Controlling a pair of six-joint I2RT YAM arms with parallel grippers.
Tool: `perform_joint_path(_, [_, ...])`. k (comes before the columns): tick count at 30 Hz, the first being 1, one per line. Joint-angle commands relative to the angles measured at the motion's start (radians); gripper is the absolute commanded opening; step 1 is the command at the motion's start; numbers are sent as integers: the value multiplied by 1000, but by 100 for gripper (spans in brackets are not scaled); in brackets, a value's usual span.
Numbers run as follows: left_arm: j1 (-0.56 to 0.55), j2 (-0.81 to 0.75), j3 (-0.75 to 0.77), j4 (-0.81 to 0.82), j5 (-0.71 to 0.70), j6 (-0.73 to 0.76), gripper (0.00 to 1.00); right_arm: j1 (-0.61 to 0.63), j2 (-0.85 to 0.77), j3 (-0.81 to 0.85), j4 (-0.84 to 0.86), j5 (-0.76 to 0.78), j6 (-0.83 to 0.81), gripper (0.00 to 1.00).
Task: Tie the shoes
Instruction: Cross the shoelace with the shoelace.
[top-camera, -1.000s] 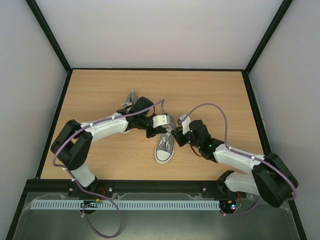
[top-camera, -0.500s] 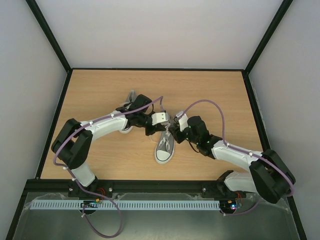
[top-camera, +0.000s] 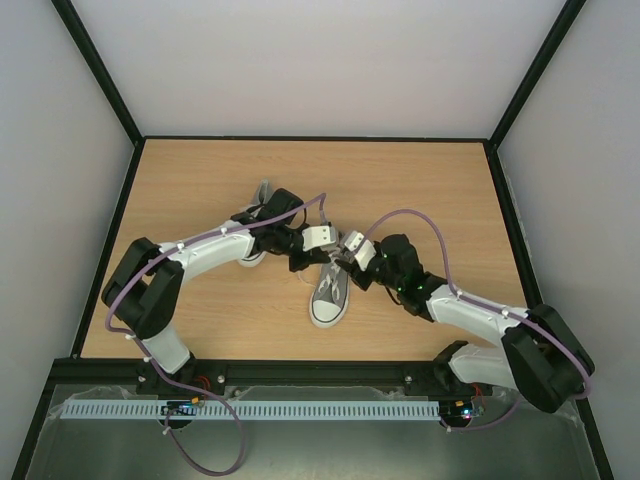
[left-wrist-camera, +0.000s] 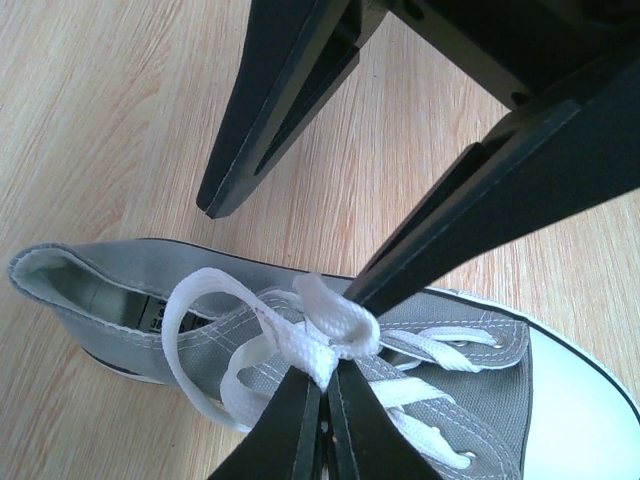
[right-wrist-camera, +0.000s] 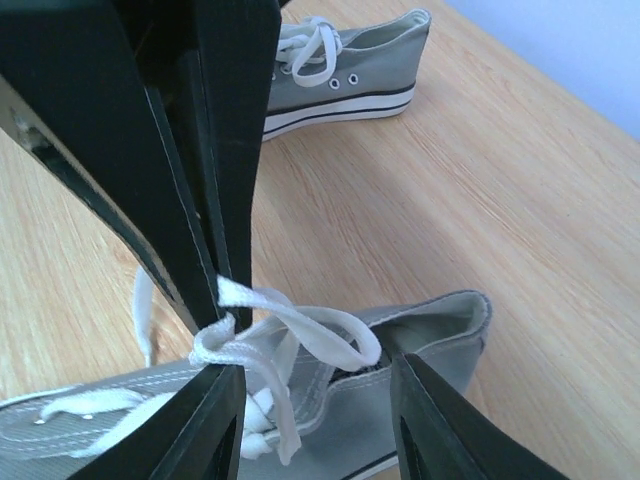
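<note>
One grey sneaker (top-camera: 328, 297) lies mid-table with its toe toward the arms; it also shows in the left wrist view (left-wrist-camera: 480, 400) and the right wrist view (right-wrist-camera: 420, 380). Its white lace (left-wrist-camera: 335, 312) forms loose loops over the tongue. My left gripper (left-wrist-camera: 326, 385) is shut on a fold of that lace; from above the gripper (top-camera: 320, 268) sits over the shoe's opening. My right gripper (right-wrist-camera: 315, 400) is open, its fingers either side of a lace loop (right-wrist-camera: 330, 335), touching nothing that I can see. The second sneaker (top-camera: 262, 196) lies under my left forearm, partly hidden.
The second sneaker (right-wrist-camera: 345, 70) lies on its side beyond the left gripper's fingers (right-wrist-camera: 215, 150). The wooden table (top-camera: 430, 190) has a black rim and grey walls on three sides. Both arms' purple cables arch above the shoes.
My right gripper has hardly moved at the shoe's laces and still stands close against the left gripper. The left gripper has hardly moved and still holds the lace.
</note>
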Motion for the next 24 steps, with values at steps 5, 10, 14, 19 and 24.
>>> perform_joint_path(5, [2,-13,39,-43,27,32,3,-28,70,11,95,-81,-122,40])
perform_joint_path(10, [2,-7,51,-80,33,54,2,-29,111,37,100,-130,-179,35])
perform_joint_path(14, [2,-12,50,-98,46,76,3,-37,128,41,133,-147,-175,31])
perform_joint_path(19, [2,-13,54,-122,55,97,2,-49,123,44,113,-175,-171,16])
perform_joint_path(24, [4,-24,53,-112,44,90,2,-51,69,60,-17,-247,-115,5])
